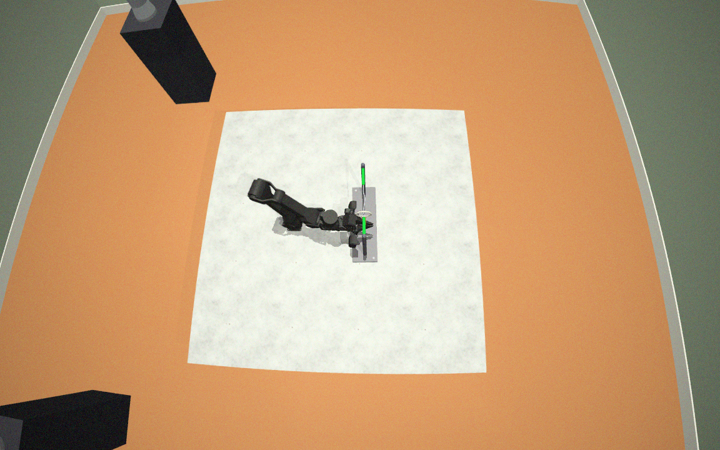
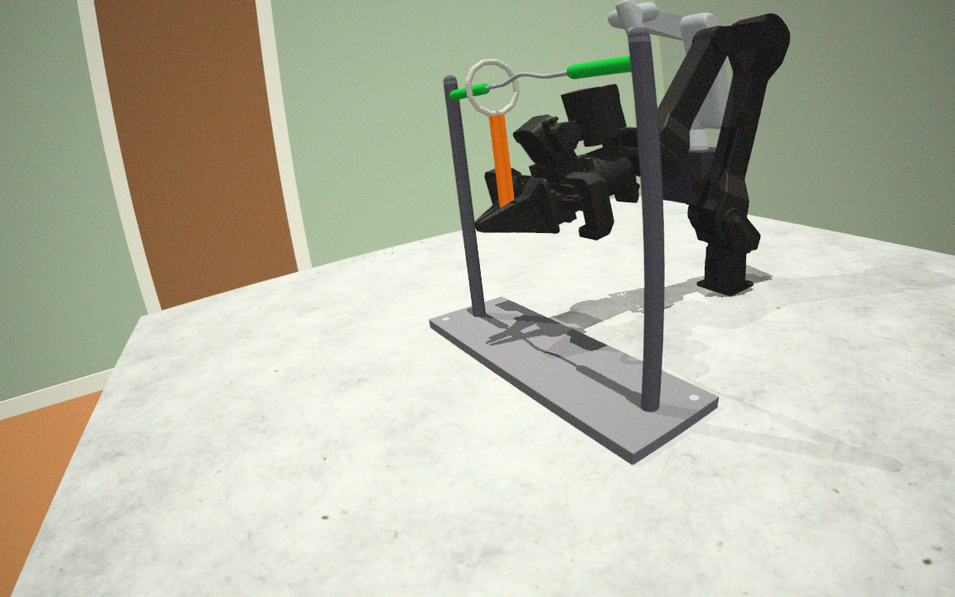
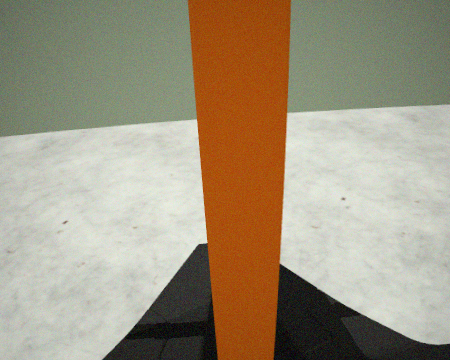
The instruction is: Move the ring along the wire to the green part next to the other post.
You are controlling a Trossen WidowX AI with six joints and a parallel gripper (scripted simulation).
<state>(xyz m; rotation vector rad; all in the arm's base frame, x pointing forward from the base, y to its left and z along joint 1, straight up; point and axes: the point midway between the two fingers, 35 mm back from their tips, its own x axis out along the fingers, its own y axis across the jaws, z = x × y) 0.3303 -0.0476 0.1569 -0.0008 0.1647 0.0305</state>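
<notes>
Grain is seen throughout; edges are bowed in the top view.
Soft shadows are cast across and beside the grey base plate (image 1: pixel 370 202) (image 2: pixel 569 385).
</notes>
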